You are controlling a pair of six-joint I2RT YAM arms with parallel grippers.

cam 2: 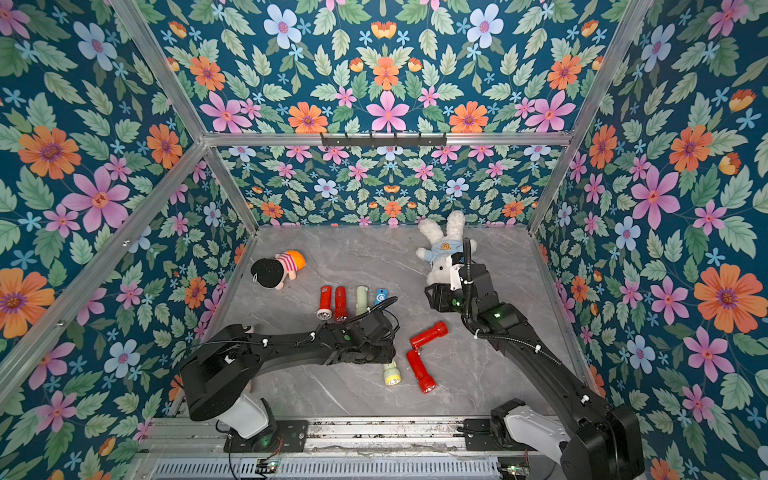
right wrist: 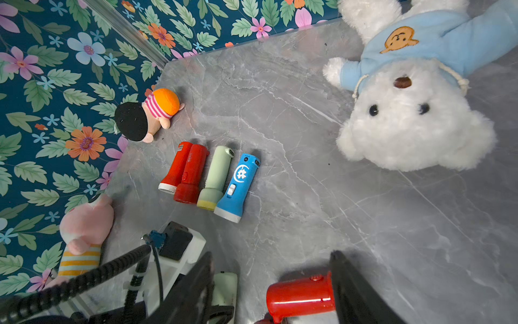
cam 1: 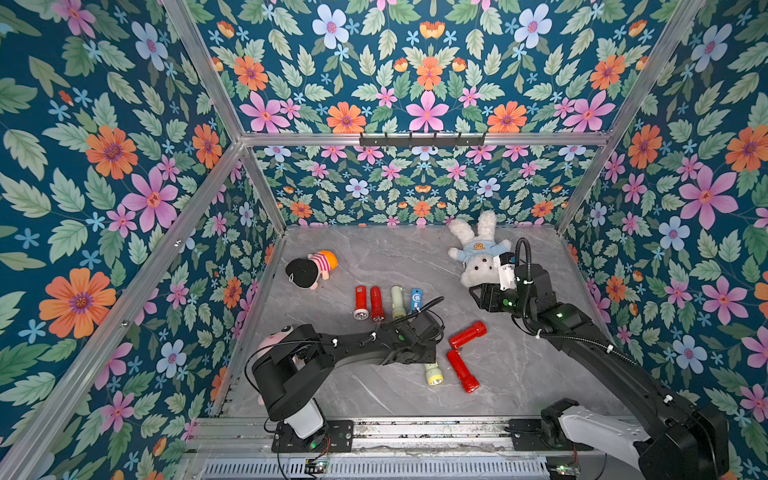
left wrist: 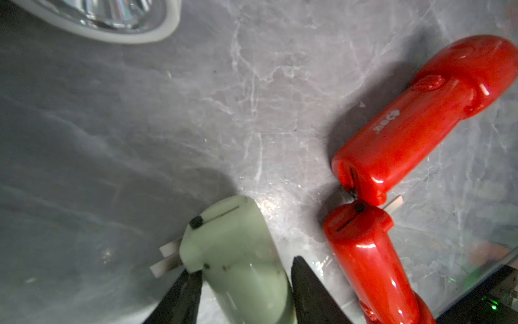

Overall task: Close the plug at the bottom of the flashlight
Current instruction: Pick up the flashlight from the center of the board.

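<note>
- Lens end toward 6 o'clock, the pale green flashlight lies nearest, at 6 o'clock from the middle of the table. Most of its body is hidden under the left wrist in both top views.
- The left tool is half open around this flashlight, with one black finger on each side of the body, a little behind its bottom end.
- Its plug is not shut: two metal blades stick out sideways from the bottom end.
- Just at 3 o'clock from it lies the near red flashlight, lens toward 5 o'clock.
- The far red flashlight lies beyond, head toward 2 o'clock. The two bottom ends meet, and a metal blade shows at that spot.
- A pink toy lies at 8 o'clock, partly under the left arm.
- A row of four flashlights lies side by side at 11 o'clock: red, red, pale green, blue, with lens ends toward 6 o'clock.
- The right tool hangs above the table at 2 o'clock, its fingers spread wide with nothing between them.
- A doll with black hair lies at 10 o'clock.
- A white bear in a blue shirt lies farthest, at 1 o'clock, near the back wall.
</note>
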